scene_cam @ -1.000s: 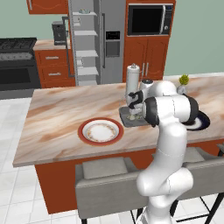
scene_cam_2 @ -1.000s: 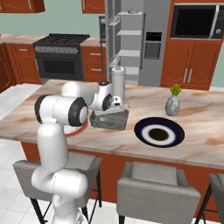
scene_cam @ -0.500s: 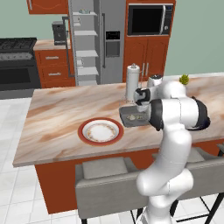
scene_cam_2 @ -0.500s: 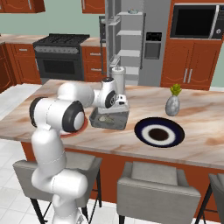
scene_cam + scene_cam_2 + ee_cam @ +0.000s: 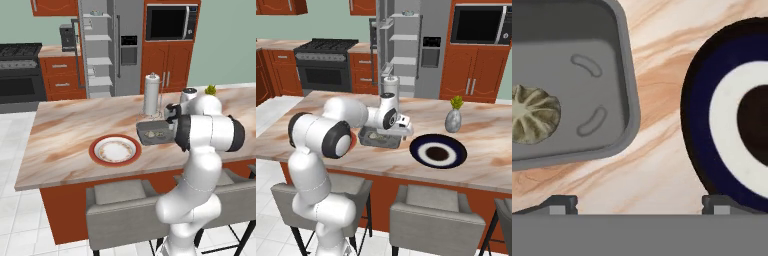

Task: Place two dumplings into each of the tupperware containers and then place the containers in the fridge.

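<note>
The dark grey tupperware container (image 5: 155,134) sits on the island counter and holds two pale crimped dumplings (image 5: 151,134). In the hand view its right end (image 5: 587,75) shows one dumpling (image 5: 534,114) inside. My gripper (image 5: 639,204) is open and empty. It hangs over bare counter between the container (image 5: 379,137) and the dark blue plate (image 5: 727,125), and its hand (image 5: 403,130) is just right of the tub. The fridge (image 5: 100,45) stands open behind the island, its pale shelves showing.
A red-rimmed plate (image 5: 115,150) lies left of the container. A paper towel roll (image 5: 151,94) stands behind it. The dark blue plate (image 5: 437,152) and a small vase with a plant (image 5: 453,119) are to the right. Stools line the near side of the island.
My hand has moved from above the container to its right side, toward the dark blue plate. The jaws stay open. The container and plates have not moved.
</note>
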